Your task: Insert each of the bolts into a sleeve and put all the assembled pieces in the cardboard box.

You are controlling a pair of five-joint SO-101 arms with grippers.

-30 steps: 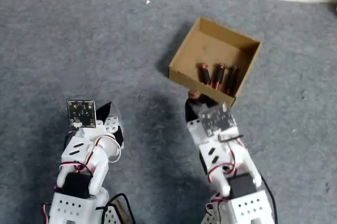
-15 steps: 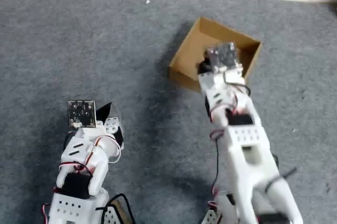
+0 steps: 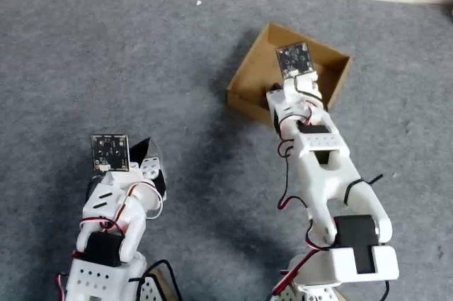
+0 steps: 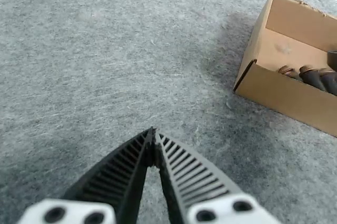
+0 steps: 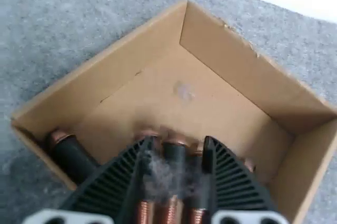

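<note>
Grey felt tabletop (image 3: 106, 53) at the left, and low over it the left gripper (image 4: 152, 139), pressed together on nothing, well apart from the cardboard box (image 3: 244, 81); probably idle, with nothing to pick up near it. Farther right, over the box's near wall, the right gripper (image 5: 178, 140), spread apart above the assembled pieces (image 5: 66, 150), dark sleeves with copper ends, lying side by side on the box floor against that wall. Likely held wide to let a piece settle among the rest; cannot tell whether touching any.
</note>
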